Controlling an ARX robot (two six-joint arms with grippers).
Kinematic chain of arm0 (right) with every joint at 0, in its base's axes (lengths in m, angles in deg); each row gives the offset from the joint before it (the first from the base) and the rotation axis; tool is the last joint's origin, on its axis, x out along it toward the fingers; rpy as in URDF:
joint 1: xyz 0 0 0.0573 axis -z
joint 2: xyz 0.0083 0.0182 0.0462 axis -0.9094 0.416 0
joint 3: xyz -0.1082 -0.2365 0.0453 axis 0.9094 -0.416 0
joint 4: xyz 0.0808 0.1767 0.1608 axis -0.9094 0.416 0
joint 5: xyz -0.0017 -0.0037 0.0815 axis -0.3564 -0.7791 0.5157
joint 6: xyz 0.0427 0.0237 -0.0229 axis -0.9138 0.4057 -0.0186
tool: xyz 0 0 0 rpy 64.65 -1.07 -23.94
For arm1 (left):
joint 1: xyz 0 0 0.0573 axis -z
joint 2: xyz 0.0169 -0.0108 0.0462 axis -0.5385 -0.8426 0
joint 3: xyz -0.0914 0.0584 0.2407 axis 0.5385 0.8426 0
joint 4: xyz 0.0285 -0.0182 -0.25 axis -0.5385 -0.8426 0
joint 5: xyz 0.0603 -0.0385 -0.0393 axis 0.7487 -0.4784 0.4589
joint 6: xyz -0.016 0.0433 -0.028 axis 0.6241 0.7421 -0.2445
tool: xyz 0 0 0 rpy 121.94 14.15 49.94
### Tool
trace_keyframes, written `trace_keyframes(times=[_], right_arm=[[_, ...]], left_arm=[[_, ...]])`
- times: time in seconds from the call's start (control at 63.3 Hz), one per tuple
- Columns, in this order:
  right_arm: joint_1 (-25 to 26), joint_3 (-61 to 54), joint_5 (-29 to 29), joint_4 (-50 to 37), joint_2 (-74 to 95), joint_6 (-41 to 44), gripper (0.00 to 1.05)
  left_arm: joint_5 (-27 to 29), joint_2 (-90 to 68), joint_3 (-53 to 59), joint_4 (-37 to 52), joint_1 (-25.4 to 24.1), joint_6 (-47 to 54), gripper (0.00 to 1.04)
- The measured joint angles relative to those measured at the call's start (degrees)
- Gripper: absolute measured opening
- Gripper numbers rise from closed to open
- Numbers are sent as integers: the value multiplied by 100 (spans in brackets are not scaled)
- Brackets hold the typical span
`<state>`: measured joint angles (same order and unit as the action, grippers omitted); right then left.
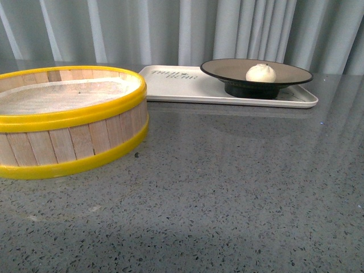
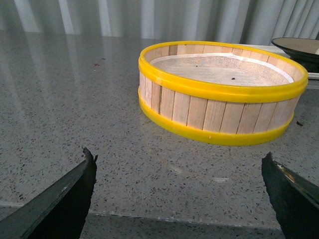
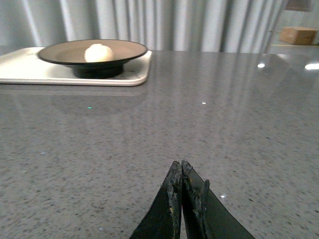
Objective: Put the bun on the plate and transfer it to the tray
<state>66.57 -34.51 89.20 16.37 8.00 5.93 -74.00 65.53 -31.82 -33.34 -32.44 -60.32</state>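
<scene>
The white bun rests on the tan plate with its black rim, and the plate stands on the cream tray at the back of the table. The right wrist view shows the same bun on the plate on the tray, far ahead of my right gripper, which is shut and holds nothing. My left gripper is open over bare table, with nothing between its fingers. Neither arm shows in the front view.
A wooden steamer basket with yellow rims and a white liner stands at the left front, also close ahead of the left gripper as the basket. A grey speckled tabletop spreads around. Pale curtains hang behind.
</scene>
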Motion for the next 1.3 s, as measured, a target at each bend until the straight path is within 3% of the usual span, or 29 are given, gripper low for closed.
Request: trace_keyframes(times=[0.537, 0.664, 0.964, 1.091, 1.296], right_arm=[[-98, -94, -42, 691, -822, 0, 2], [-98, -90, -42, 1633, -1622, 0, 2], [-98, -90, -39, 1666, -1764, 0, 2], [-101, -90, -39, 1666, -1764, 0, 18], [-98, -90, -39, 1668, -1764, 0, 53]], left_arm=[[0, 0, 0, 0, 0, 0, 98], [0, 0, 0, 0, 0, 0, 98], [-2, 0, 0, 0, 0, 0, 98], [-2, 0, 0, 0, 0, 0, 98], [0, 0, 0, 0, 0, 0, 98]])
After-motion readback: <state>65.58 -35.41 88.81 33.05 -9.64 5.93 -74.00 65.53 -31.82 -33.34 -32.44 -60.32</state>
